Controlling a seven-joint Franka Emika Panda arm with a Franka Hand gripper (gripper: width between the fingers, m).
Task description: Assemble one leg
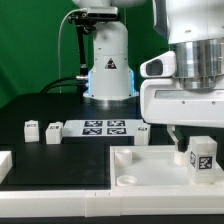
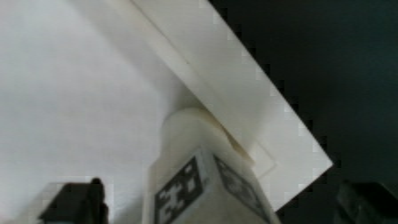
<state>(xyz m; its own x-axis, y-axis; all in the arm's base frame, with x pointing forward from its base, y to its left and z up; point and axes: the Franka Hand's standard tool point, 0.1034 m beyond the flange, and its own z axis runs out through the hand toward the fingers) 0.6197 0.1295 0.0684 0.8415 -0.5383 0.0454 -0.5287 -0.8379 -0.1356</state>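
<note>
The pincer (image 1: 192,140) hangs over the white panel (image 1: 150,165) at the near edge of the black bench (image 1: 40,105), toward the exterior view's right. Its fingers (image 1: 173,135) stand spread wide, with a leg between them. The leg (image 1: 200,158) stands upright on the panel near its corner on that side, tag facing the camera, free of the fingers. In the wrist view the same leg (image 2: 205,180) rises from the panel (image 2: 89,100) close to its edge, and a dark fingertip (image 2: 75,203) shows on each side of it, apart from it.

Further back on the bench, the marker board (image 1: 105,126) lies flat. Three more legs sit loose: two (image 1: 31,128) (image 1: 52,131) beside the board on the exterior view's left, one (image 1: 142,132) just beside its other end. Another white part (image 1: 4,165) pokes in at the left edge.
</note>
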